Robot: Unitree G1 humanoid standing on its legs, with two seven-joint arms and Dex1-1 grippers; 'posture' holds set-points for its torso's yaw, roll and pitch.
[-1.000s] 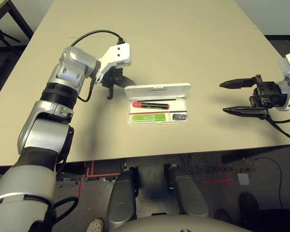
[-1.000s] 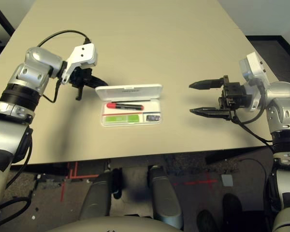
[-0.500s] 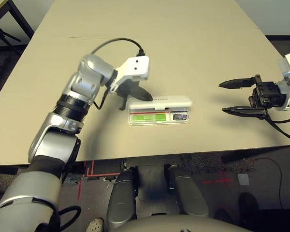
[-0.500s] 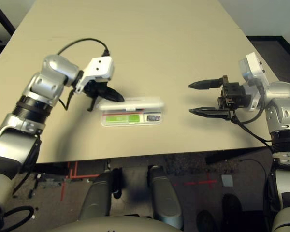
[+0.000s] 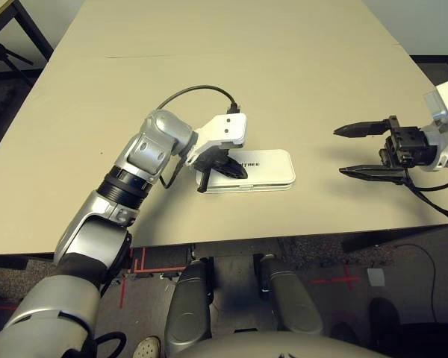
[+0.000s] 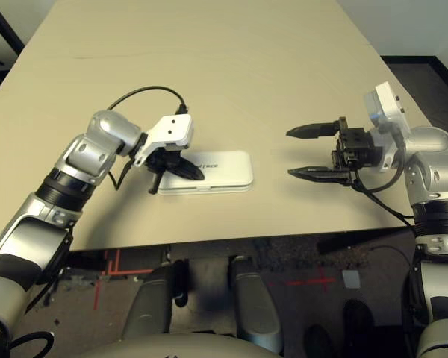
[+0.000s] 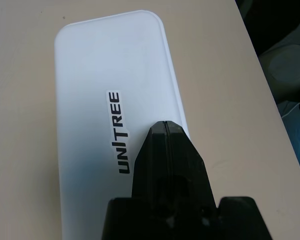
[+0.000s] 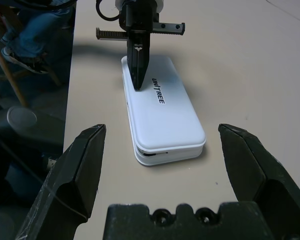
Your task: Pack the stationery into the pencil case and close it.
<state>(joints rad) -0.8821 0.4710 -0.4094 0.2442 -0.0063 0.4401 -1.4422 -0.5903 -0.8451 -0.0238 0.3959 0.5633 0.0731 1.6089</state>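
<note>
Now the case (image 5: 254,169) lid is pushed down flat by the left gripper (image 5: 236,168), jaws together; the right gripper (image 5: 358,151) is held wide apart.

The table (image 5: 299,82) was pale beige, with a thin seam (image 5: 172,54) running across the tabletop towards its far edge. Below the near edge lay a dark floor (image 5: 403,298), marked with a red tape cross (image 5: 336,281) under the right part and red tape lines (image 5: 138,261) under the left. A small pale square (image 5: 375,277) lay just beside the cross. Off the far left corner stood a black frame (image 5: 4,52). Beyond the left edge, the right wrist view caught a person's legs in blue jeans (image 8: 40,20) and a wooden chair leg (image 8: 7,70).
</note>
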